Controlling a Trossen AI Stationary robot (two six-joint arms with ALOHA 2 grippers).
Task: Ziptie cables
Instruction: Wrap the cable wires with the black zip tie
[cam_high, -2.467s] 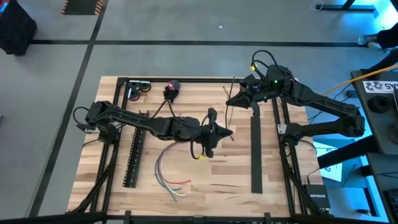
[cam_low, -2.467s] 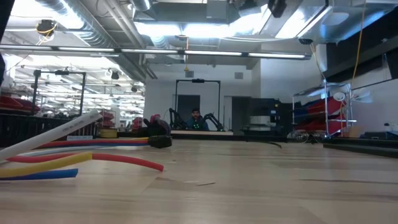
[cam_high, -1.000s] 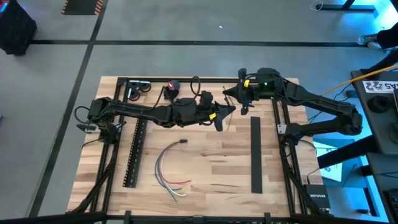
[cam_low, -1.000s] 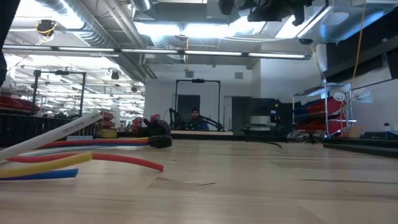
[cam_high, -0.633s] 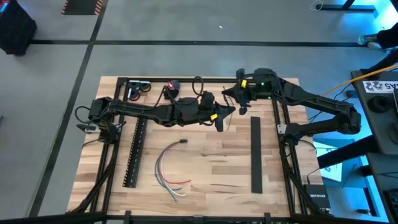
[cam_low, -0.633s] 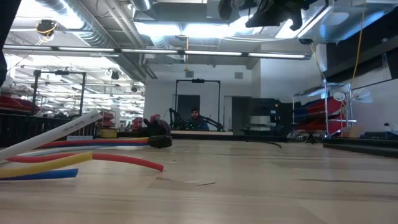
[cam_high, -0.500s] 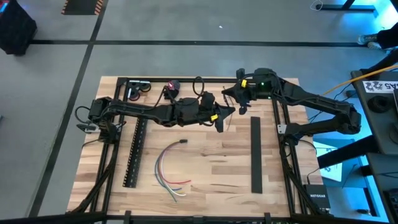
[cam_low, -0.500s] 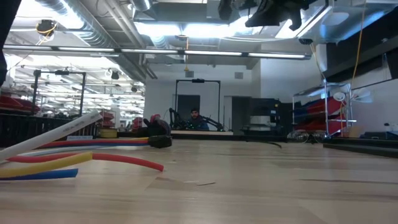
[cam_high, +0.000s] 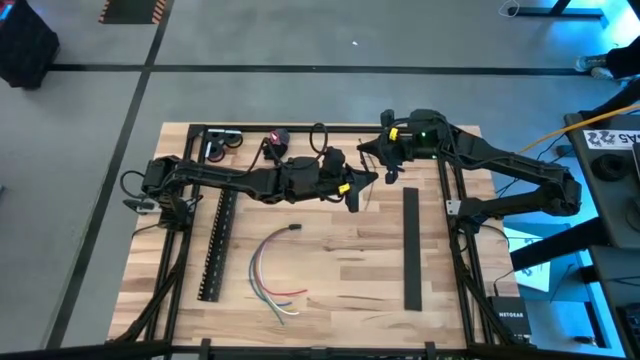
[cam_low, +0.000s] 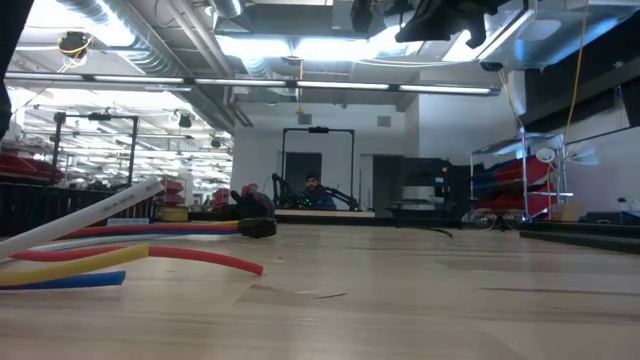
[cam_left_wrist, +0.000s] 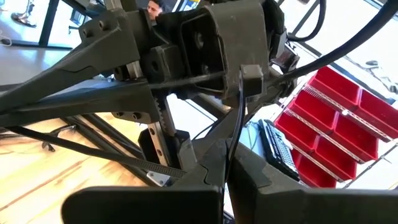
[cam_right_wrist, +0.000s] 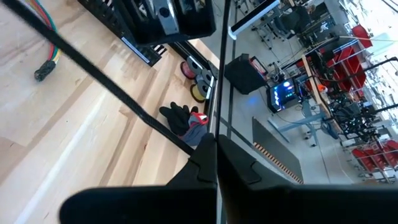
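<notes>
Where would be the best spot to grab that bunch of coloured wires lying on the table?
Probably near the black end of the wires, coming straight down from above. There they run together, while toward the other end the strands fan apart flat on the wood.

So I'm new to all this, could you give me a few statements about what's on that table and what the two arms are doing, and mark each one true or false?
1. The cables lie loose on the wooden table, with neither gripper on them. True.
2. The two grippers meet near the table's far edge. True: the left gripper and right gripper are close together there.
3. The long slotted bar lies on the right side of the table. False: it is on the left; a plain black bar lies on the right.
4. The right gripper is empty. False: it is shut on a thin zip tie.
</notes>
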